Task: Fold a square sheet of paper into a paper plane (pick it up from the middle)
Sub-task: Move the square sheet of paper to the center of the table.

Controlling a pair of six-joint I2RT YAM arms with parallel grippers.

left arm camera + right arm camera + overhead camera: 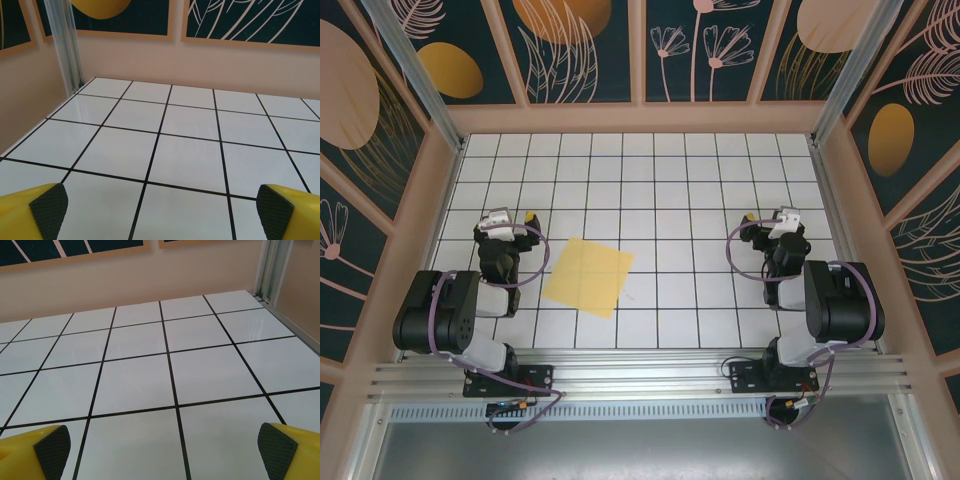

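The square sheet of paper (588,275), plain yellow, lies flat and slightly turned on the white grid table (660,190), near the front and left of centre. My left gripper (512,217) rests just left of the sheet, pointing away, open and holding nothing. My right gripper (767,217) rests far to the right of the sheet, also open and holding nothing. In the left wrist view the left gripper (160,212) has its yellow fingers (30,212) wide apart over bare tiles. The right wrist view has the right gripper (162,452) the same way, fingers (290,450) spread.
Pink walls (640,118) with patterned panels enclose the table on three sides. Aluminium posts (65,45) stand in the back corners. A metal rail (640,375) carrying both arm bases runs along the near edge.
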